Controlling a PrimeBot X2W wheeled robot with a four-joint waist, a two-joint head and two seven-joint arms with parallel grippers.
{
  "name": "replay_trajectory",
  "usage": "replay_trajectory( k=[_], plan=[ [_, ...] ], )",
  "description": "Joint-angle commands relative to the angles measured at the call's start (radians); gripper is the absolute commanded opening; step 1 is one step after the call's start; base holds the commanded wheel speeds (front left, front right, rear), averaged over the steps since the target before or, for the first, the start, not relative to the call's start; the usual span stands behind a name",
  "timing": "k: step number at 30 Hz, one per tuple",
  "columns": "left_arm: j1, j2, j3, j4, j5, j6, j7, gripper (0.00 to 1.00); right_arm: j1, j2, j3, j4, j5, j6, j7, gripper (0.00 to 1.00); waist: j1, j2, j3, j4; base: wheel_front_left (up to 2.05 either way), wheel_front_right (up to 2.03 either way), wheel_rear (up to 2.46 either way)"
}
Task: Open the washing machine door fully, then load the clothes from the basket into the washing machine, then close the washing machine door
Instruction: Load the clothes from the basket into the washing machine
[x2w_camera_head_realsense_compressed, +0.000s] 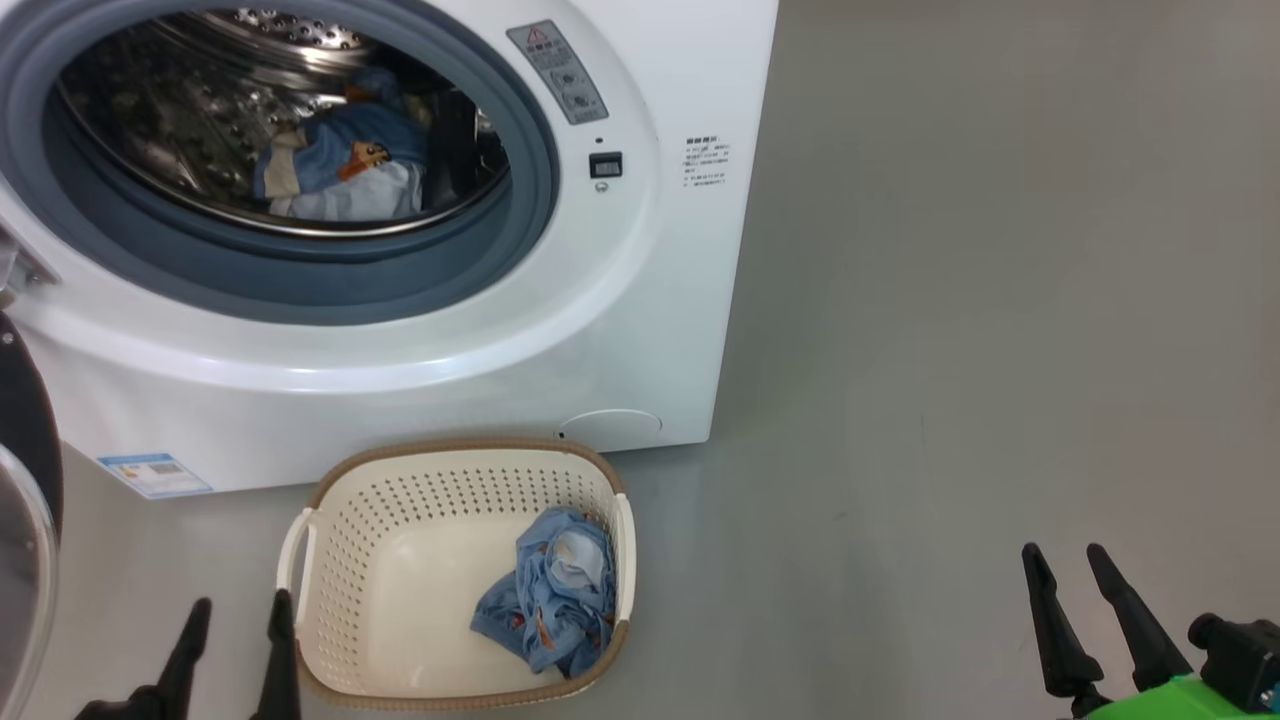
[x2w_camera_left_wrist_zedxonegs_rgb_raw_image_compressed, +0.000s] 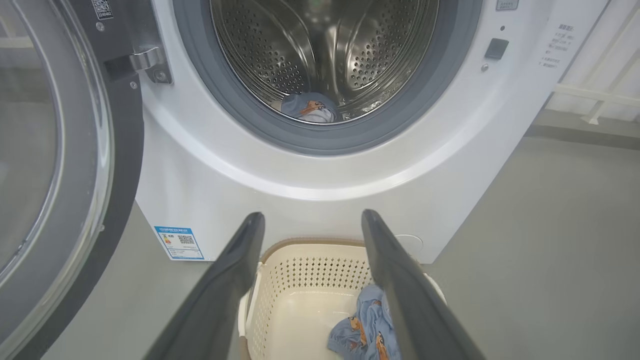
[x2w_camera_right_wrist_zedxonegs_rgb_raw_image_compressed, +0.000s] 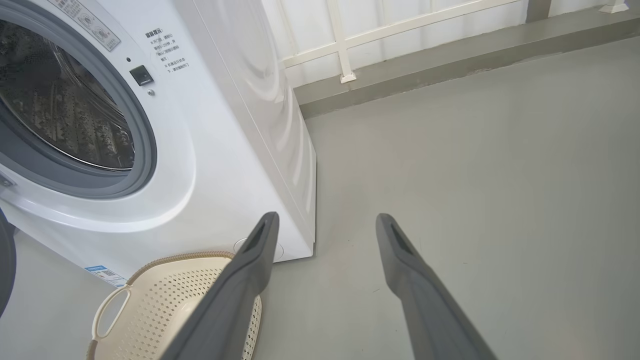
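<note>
Loading in hand, part done: large round glossy black washing machine door (x2w_camera_left_wrist_zedxonegs_rgb_raw_image_compressed: 122, 165) swung wide at the left of the big white boxy washing machine (x2w_camera_head_realsense_compressed: 640, 330), light blue clothes (x2w_camera_head_realsense_compressed: 350, 165) already in its steel perforated drum (x2w_camera_left_wrist_zedxonegs_rgb_raw_image_compressed: 280, 55), one crumpled blue orange-printed garment (x2w_camera_head_realsense_compressed: 550, 600) left in the right near corner of the small cream-white perforated plastic basket (x2w_camera_head_realsense_compressed: 460, 446) at the machine's foot. Left gripper (x2w_camera_head_realsense_compressed: 241, 602) released and empty by the basket's left edge, right gripper (x2w_camera_head_realsense_compressed: 1062, 552) likewise spread, well apart over smooth grey floor (x2w_camera_head_realsense_compressed: 950, 300); next, likely, a reach into that corner and a deep pinch on soft cloth. White railed wall (x2w_camera_right_wrist_zedxonegs_rgb_raw_image_compressed: 310, 30) behind.
</note>
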Motion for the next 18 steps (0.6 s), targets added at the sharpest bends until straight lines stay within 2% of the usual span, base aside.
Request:
replay_trajectory(
  k=[1, 10, 18],
  plan=[
    [-0.043, 0.014, 0.02, -0.007, -0.003, -0.002, -0.006, 1.0, -0.037, -0.01, 0.024, -0.029, 0.0, 0.003, -0.012, 1.0, 0.0, 0.0, 0.02, -0.002, 0.0, 0.0, 0.0],
    [-0.154, 0.035, -0.089, 0.114, -0.035, -0.002, -0.006, 1.0, -0.096, 0.018, 0.027, -0.044, -0.011, 0.003, -0.012, 1.0, 0.0, 0.0, 0.128, -0.01, 0.0, 0.0, 0.0],
    [-0.374, 0.082, -0.247, 0.307, -0.092, -0.002, -0.006, 1.0, -0.188, 0.057, 0.035, -0.056, -0.029, 0.003, -0.012, 1.0, 0.0, 0.0, 0.285, -0.025, 0.0, 0.0, 0.0]
  ],
)
